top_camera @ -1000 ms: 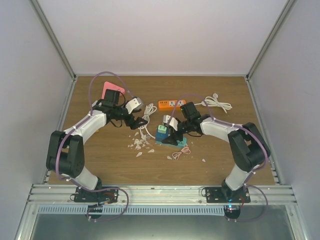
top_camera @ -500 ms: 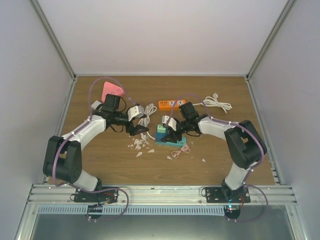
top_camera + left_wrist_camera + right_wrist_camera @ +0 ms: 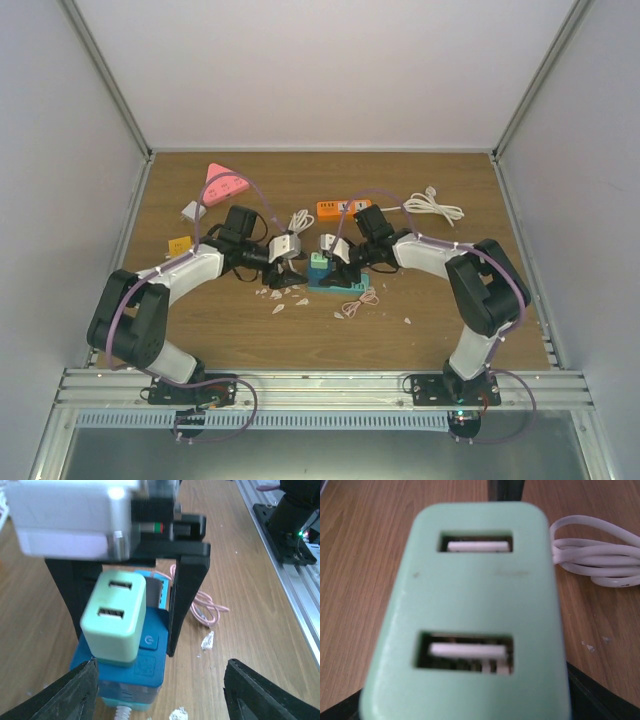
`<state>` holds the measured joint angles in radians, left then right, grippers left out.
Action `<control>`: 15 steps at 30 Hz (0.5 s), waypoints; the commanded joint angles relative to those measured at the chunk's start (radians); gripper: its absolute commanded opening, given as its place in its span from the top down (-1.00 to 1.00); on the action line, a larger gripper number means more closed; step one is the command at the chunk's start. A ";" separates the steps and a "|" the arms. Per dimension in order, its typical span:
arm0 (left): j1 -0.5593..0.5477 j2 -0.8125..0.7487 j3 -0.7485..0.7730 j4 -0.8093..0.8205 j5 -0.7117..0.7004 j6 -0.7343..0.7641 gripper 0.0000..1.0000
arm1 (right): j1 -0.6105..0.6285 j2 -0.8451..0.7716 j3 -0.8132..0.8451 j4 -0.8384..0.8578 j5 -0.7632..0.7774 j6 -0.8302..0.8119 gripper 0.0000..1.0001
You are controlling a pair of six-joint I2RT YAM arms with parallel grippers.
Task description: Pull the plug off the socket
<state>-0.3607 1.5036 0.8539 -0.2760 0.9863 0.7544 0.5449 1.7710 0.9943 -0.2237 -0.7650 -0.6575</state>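
Mint-green plug [image 3: 319, 261] with two USB ports: seated upright in the blue socket block [image 3: 338, 281], near the middle of the wooden table [image 3: 450, 300]; not pulled off. Right gripper [image 3: 335, 263]: black fingers [image 3: 186, 595] standing on either side of the plug, part-open; strip of blue showing between one finger and the plug in the left wrist view, so cannot tell whether clamped or merely straddling. Same plug [image 3: 470, 620] filling the right wrist view. Left gripper [image 3: 290, 276]: low over the table just left of the socket block, jaws part-open with nothing in them, fingertips [image 3: 75, 690] flanking the block's near end. Pink cable [image 3: 360, 303]: looped on the table just beside the block, toward the near edge. White scraps [image 3: 280, 295]: scattered beneath the left gripper. White cord [image 3: 298, 222]: coiled behind the two grippers. Orange power strip [image 3: 340, 208] and white cable bundle [image 3: 435, 207]: toward the far edge, right of centre. Pink triangular strip [image 3: 225, 184]: near the far left corner. Small white block [image 3: 193, 211] and yellow block [image 3: 179, 244]: along the left edge.
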 commanded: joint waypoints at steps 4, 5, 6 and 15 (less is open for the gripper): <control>-0.020 0.015 -0.060 0.181 -0.032 -0.076 -0.35 | 0.043 0.033 -0.019 -0.004 -0.087 -0.056 0.16; -0.022 0.018 -0.057 0.184 -0.038 -0.074 -0.35 | 0.045 0.038 -0.019 -0.011 -0.094 -0.067 0.17; -0.024 0.021 -0.054 0.187 -0.041 -0.071 -0.34 | 0.048 0.041 -0.020 -0.022 -0.103 -0.081 0.17; -0.066 0.059 -0.017 0.176 -0.105 -0.043 -0.17 | 0.052 0.049 -0.018 -0.017 -0.118 -0.095 0.18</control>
<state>-0.3988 1.5421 0.8051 -0.1440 0.9176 0.6922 0.5720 1.7931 0.9932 -0.2161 -0.8268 -0.7261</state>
